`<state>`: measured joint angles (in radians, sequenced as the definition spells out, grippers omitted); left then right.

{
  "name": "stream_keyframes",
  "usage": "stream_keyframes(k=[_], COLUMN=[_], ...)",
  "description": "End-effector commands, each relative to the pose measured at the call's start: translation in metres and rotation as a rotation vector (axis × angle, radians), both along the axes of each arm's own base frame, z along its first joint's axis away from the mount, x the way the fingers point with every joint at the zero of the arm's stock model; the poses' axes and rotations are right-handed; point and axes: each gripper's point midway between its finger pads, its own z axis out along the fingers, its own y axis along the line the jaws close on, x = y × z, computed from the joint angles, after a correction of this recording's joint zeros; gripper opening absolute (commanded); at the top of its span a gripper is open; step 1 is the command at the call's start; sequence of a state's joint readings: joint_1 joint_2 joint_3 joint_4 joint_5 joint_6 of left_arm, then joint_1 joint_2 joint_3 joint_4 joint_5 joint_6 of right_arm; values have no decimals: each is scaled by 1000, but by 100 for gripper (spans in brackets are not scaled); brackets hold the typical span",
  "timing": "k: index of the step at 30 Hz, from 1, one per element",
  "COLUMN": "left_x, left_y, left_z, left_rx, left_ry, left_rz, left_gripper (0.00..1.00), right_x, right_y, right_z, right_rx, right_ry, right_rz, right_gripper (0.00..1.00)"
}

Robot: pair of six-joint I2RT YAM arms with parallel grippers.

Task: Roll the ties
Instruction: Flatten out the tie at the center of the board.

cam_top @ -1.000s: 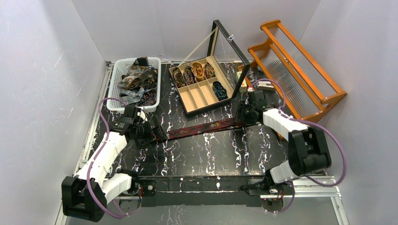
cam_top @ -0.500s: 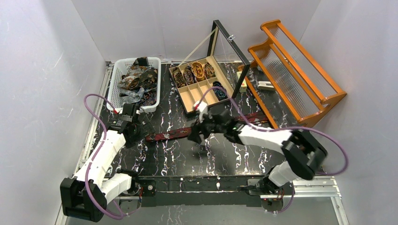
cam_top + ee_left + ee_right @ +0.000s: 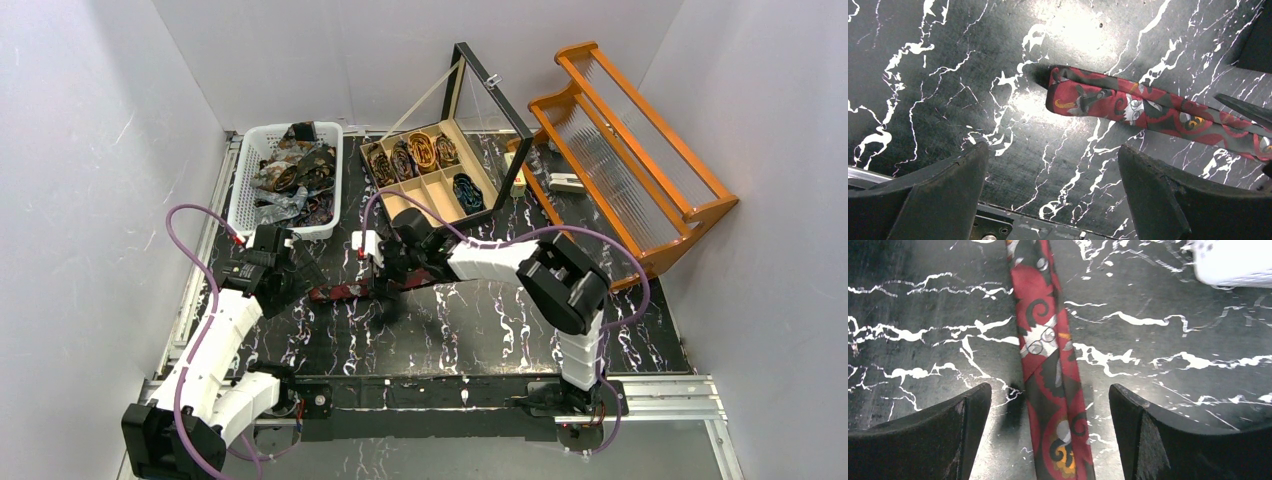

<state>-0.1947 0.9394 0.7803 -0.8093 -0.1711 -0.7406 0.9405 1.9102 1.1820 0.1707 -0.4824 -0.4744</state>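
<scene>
Overhead coverage alone takes in the whole counter (image 3: 480, 320). A white basket (image 3: 238, 190) heaped with loose ties (image 3: 295, 170) stands at the far left, with an open wooden box (image 3: 415, 205) and its raised glass lid beside it. An orange wooden rack (image 3: 640, 150) stands at the far right. In the box, 4 coiled ties (image 3: 423, 150) fill one row of compartments, and 1 blue coil (image 3: 467, 192) sits in the other row, close to the lid. A red tie (image 3: 338, 291) lies on the counter in front of the basket and box, between the left gripper (image 3: 300, 272) and the right gripper (image 3: 372, 275), whose arm reaches across from the right.

Wrist cameras give the detail that view lacks. From the left wrist, the tie's end is doubled over on itself, 2 layers stacked, and the strip runs off to the right. The left jaws are spread wide, hanging above bare counter just beside that folded end and touching nothing. From the right wrist, the strip runs straight up the middle between the right jaws, which stand wide apart on either side of it and clear of the cloth. A corner of the basket shows at top right.

Up close the fabric is red with dark grey-green swirls, a white patch bearing a pair of spectacles, and small orange marks.
</scene>
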Motion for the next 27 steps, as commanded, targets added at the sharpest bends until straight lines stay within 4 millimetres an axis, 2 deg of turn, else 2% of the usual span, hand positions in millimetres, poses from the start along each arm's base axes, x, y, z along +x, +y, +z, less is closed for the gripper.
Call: stream_keyframes(k=[1, 8, 11, 16, 18, 20, 25, 27], left_x=[-7, -7, -8, -10, -10, -10, -10, -10], left_y=[-5, -8, -9, -8, -9, -9, -11, -12], left_z=[-2, 2, 3, 3, 3, 2, 2, 2], left_rx=[-22, -29, -32, -33, -36, -37, -44, -48], left_ry=[25, 28, 30, 28, 31, 33, 31, 33], left_rz=[-29, -57, -62, -63, -64, -67, -70, -72], left_gripper=[98, 98, 98, 98, 98, 98, 99, 98], right_x=[-12, 3, 1, -10, -14, -15, 0, 6], right_y=[-2, -7, -17, -32, -34, -30, -14, -12], right_z=[-19, -44, -56, -68, -64, -51, -13, -10], right_rx=[-56, -106, -164, -217, -210, -174, -63, -52], right_ry=[14, 48, 108, 180, 188, 174, 62, 30], right_rz=[145, 115, 117, 139, 154, 166, 147, 133], right_gripper=[94, 95, 93, 83, 84, 85, 90, 91])
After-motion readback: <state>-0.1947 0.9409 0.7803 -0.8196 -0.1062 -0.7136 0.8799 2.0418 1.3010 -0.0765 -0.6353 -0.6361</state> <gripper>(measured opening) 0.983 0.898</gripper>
